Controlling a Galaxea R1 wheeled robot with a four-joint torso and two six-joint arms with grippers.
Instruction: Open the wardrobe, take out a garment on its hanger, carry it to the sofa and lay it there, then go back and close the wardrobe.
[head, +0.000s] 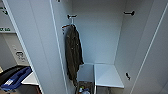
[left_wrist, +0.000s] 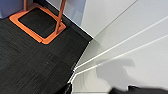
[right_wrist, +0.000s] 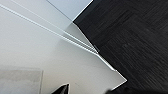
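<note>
**Wardrobe open, only the dark jacket hanging**

Head view: wardrobe stands open, both doors swung out — left door and right door frame the white interior. Dark olive-brown jacket hangs on a hanger from the black hook on the left inner wall, draping down close to that wall. Second black hook on the right inner wall is bare; a small black fitting sits lower on the right side. White shelf block at the bottom right of the interior, and a bin with mixed items beside it under the jacket. Blue object at lower left, outside the wardrobe.

Left wrist view: white panels meeting dark carpet, plus an orange frame base on the floor nearby. Right wrist view: white panel edges over the same dark carpet.

Grippers: both are open; only dark slivers at the edge of the wrist views.
</note>
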